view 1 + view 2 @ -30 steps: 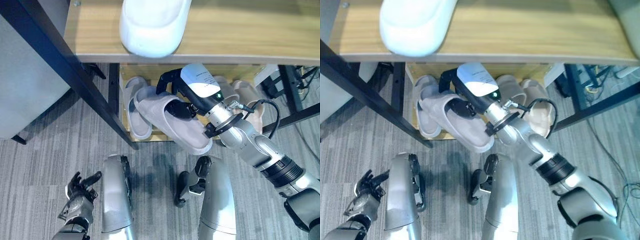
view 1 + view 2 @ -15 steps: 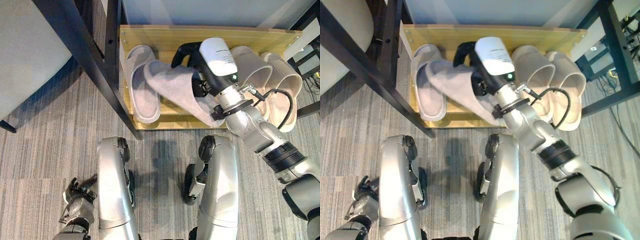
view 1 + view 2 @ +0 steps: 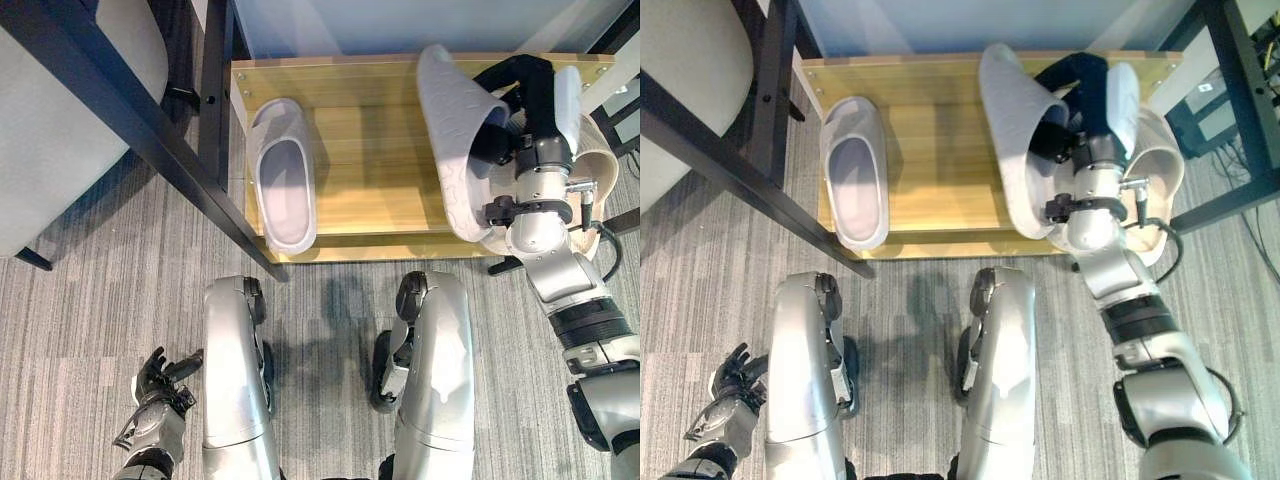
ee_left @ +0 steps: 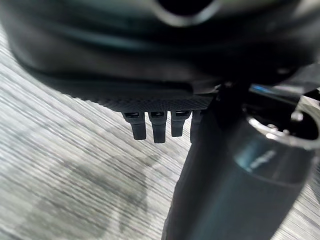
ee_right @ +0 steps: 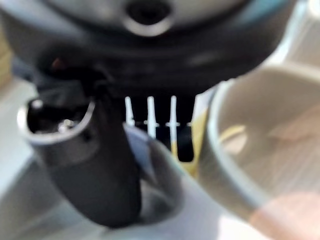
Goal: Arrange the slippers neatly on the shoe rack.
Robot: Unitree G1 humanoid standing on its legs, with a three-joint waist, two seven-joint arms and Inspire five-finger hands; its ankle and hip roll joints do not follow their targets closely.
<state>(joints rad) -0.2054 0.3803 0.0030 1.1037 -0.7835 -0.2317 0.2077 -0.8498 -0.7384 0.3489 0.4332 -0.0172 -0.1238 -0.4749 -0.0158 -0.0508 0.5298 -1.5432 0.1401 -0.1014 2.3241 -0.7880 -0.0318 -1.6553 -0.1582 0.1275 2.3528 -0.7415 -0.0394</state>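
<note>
Right hand (image 3: pixel 520 95): dark fingers and thumb curled round strap of light grey foam slipper, gripping it, raised over right part of rack
Held slipper: light grey foam slipper (image 3: pixel 455 140) tipped on edge, patterned sole facing left, toe end toward back of rack, heel end near front edge
Under the hand: pair of beige open-toe slippers (image 3: pixel 1160 170) on right end of shelf, mostly covered by hand and held slipper; exact contact with held slipper cannot be told
Rack: low light wooden shoe rack shelf (image 3: pixel 370 150), bare wood between held slipper and left slipper
Left slipper: second light grey foam slipper (image 3: pixel 282 175) flat on left part of shelf, sole down, toe to the back, heel at front edge, well apart from held one
Left hand (image 3: pixel 155 395): low over grey striped carpet floor (image 3: pixel 80 310), fingers loosely spread, holding nothing
Left side: dark metal table leg (image 3: pixel 150 130) slanting beside rack's left end
</note>
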